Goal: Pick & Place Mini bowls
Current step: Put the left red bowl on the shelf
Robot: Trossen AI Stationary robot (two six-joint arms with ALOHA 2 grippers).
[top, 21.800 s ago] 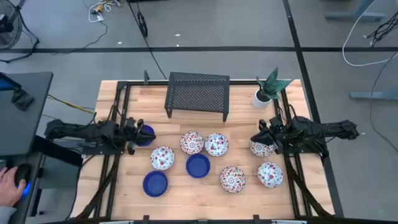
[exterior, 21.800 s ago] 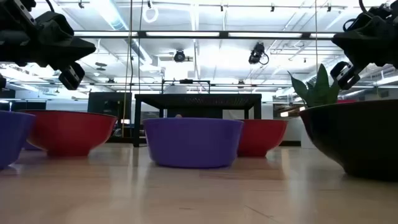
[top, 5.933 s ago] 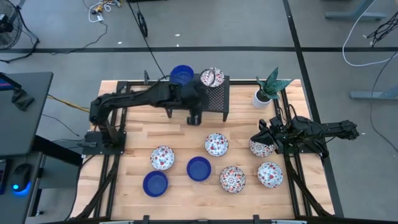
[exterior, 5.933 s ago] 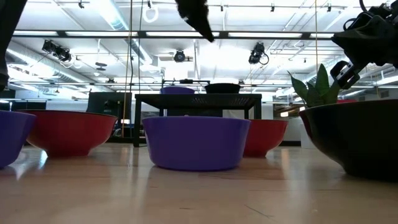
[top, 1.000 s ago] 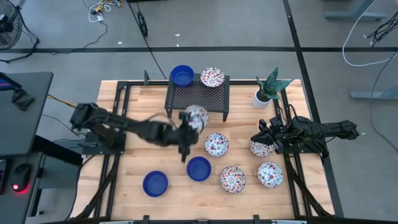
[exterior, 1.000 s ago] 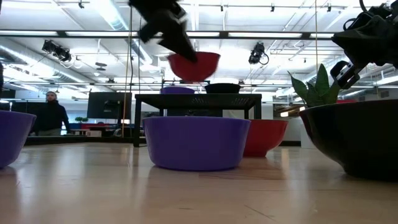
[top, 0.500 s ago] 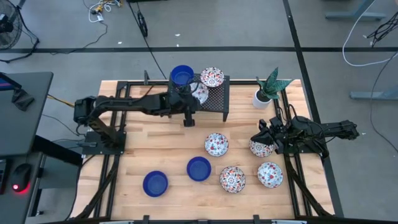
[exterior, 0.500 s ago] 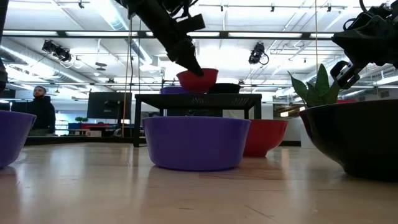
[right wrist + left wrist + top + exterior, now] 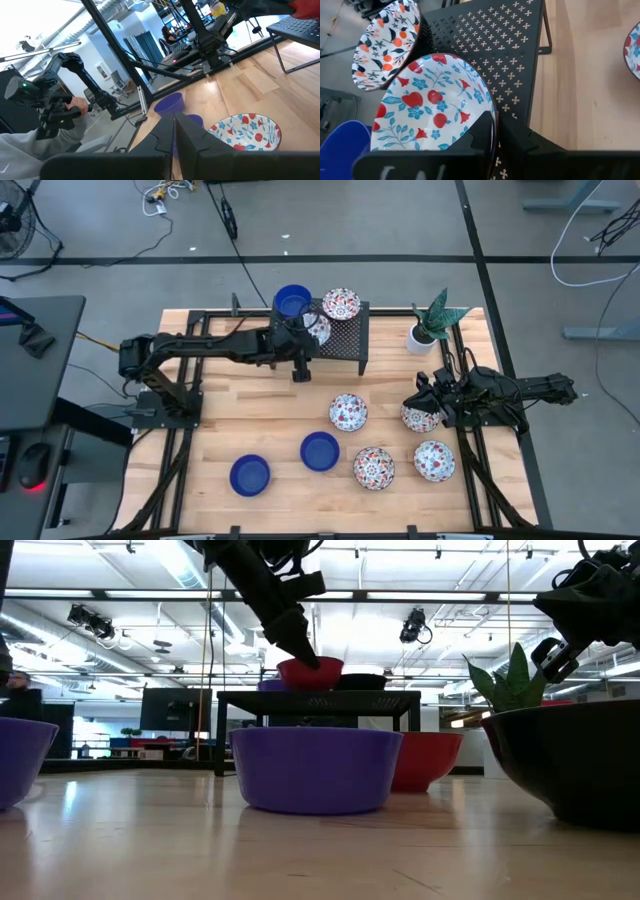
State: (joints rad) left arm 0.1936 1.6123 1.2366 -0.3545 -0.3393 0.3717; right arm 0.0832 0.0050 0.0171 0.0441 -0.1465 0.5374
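Left gripper (image 9: 303, 343) lowered floral bowl (image 9: 318, 330) onto rack (image 9: 343, 338) — fingers easing apart

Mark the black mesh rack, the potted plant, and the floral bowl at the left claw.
black mesh rack (image 9: 345, 340): high view, bare mesh top.
potted plant (image 9: 421, 337): high view, white pot.
floral bowl (image 9: 427, 107): left wrist view, patterned inside.
left claw (image 9: 303, 340): high view, at bowl's rim.

A big shiny purple-blue round bowl (image 9: 311, 769) sits in the middle of the pale wooden table top (image 9: 300, 850). A red bowl (image 9: 422, 760) peeks out just behind it. Another blue bowl (image 9: 18, 758) shows at one edge, and a large dark bowl (image 9: 575, 765) at the other, with green pointed leaves (image 9: 510, 680) behind it. Farther back stands a black metal rack (image 9: 318, 698). The left gripper (image 9: 305, 655) touches a small red bowl (image 9: 312, 671) on top of the rack.
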